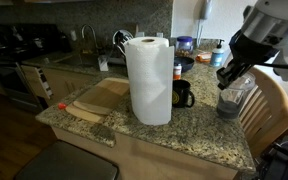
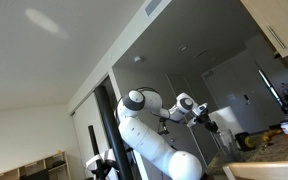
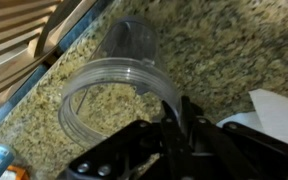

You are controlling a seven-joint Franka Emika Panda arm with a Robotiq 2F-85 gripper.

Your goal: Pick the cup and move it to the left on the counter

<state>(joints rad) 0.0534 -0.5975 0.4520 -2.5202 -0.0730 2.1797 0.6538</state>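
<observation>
The cup (image 1: 231,100), a tall clear grey-tinted tumbler, stands near the right end of the speckled granite counter (image 1: 199,128), to the right of the black mug. My gripper (image 1: 227,78) comes down onto its top. In the wrist view I look down into the cup (image 3: 119,85) over the counter (image 3: 214,50). My gripper (image 3: 174,115) has its two fingers pinched on the near side of the cup's rim, one finger inside and one outside the wall. I cannot tell whether the cup's base touches the counter.
A tall white paper towel roll (image 1: 149,80) stands mid-counter with a black mug (image 1: 182,95) beside it. A pale cutting board (image 1: 99,100) lies to the left. A wooden chair (image 1: 271,110) stands by the counter's right edge. An exterior view shows my arm (image 2: 149,130) against the ceiling and part of the counter.
</observation>
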